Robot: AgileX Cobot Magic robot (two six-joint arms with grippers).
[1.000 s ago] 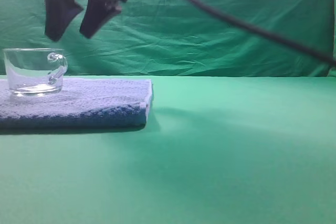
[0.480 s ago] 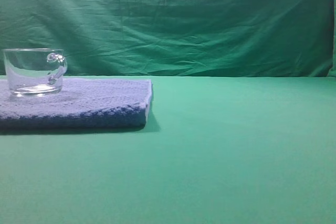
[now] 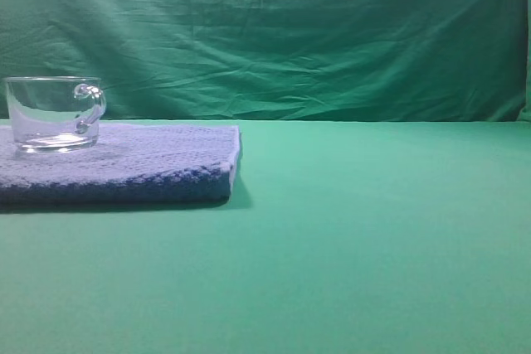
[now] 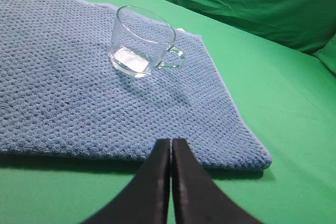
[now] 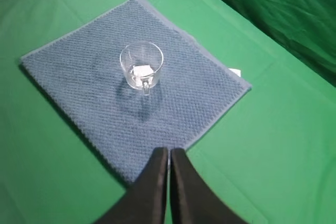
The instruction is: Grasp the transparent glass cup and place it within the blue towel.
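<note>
Gone from the high view since a second ago: dark arm above cup. Transparent glass cup (image 5: 141,64): upright, mid blue towel (image 5: 94,82); rigid, slick, breakable; best gripped at rim or handle. Right claw (image 5: 169,182), left claw (image 4: 171,174): clenched, empty, withdrawn from towel.

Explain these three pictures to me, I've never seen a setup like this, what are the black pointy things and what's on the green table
This is a two-armed robot with three cameras. One picture looks across the table from the side; the other two come from cameras on each arm's wrist, looking down past its pincer.

The black points are those pincers: the left gripper and the right gripper. Both are shut and hold nothing.

On the green table lies a blue towel. A transparent glass cup stands upright on it, empty, away from both grippers. A small white tag shows at the towel's far edge in the right wrist view. Neither arm appears in the side view.
</note>
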